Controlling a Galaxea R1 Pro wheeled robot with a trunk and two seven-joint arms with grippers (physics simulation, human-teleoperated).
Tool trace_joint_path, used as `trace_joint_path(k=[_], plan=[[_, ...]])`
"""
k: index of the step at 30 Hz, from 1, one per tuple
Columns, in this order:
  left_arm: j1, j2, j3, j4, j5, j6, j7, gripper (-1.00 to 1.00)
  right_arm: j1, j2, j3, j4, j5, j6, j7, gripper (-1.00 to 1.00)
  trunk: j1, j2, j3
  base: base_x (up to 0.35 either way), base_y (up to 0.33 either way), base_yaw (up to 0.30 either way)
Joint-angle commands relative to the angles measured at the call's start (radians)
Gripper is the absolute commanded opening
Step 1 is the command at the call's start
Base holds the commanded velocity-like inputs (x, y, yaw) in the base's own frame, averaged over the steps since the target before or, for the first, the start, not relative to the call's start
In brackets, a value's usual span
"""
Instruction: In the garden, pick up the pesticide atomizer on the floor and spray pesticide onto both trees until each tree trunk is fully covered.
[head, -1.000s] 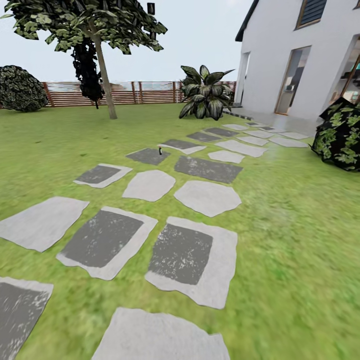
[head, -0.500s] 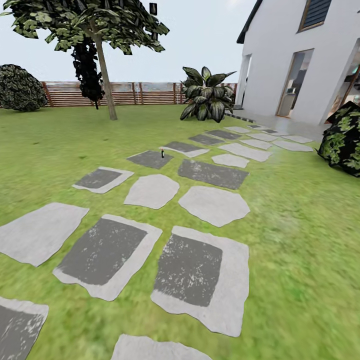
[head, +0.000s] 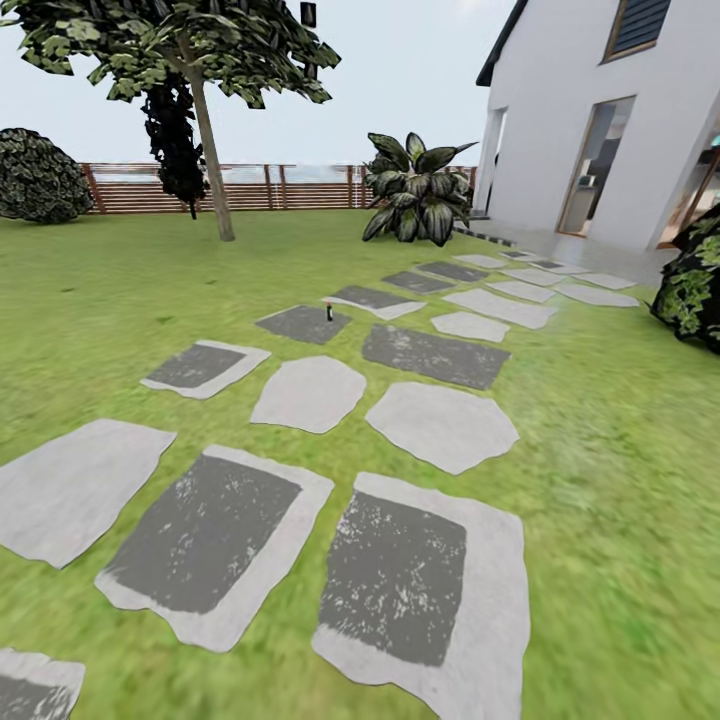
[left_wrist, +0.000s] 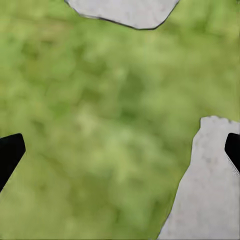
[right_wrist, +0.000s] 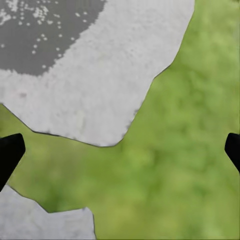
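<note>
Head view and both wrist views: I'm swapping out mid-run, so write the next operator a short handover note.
Left gripper: open, holding nothing, over grass.
Right gripper: open, holding nothing, over a paving stone's edge.
Pesticide atomizer: upright on a dark stepping stone well ahead, out of reach.
Two trees, with their trunks, stand beyond it near the fence.
Done: nothing picked up.
Left: drive up, grasp the atomizer, spray both trunks.

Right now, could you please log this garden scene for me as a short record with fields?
setting: lawn with stepping stones, fence, house
atomizer: upright, far ahead, at the edge of a dark stone
trees: two, ahead left, before the fence
other plants: bush far left, broad-leaved plant by the house
left gripper: open, over grass
right gripper: open, over grass and stone
</note>
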Motion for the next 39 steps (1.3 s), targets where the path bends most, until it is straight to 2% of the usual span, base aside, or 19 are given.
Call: trace_joint_path(k=[1, 39], plan=[[0.000, 0.000, 0.000, 0.000, 0.000, 0.000, 0.000, 1.00, 0.000, 0.000, 0.000, 0.000, 0.000, 0.000, 0.000, 1.00, 0.000, 0.000, 0.000, 0.316, 0.137, 0.000], [0.000, 0.000, 0.000, 0.000, -0.005, 0.000, 0.000, 1.00, 0.000, 0.000, 0.000, 0.000, -0.001, 0.000, 0.000, 1.00, 0.000, 0.000, 0.000, 0.321, 0.127, 0.000]])
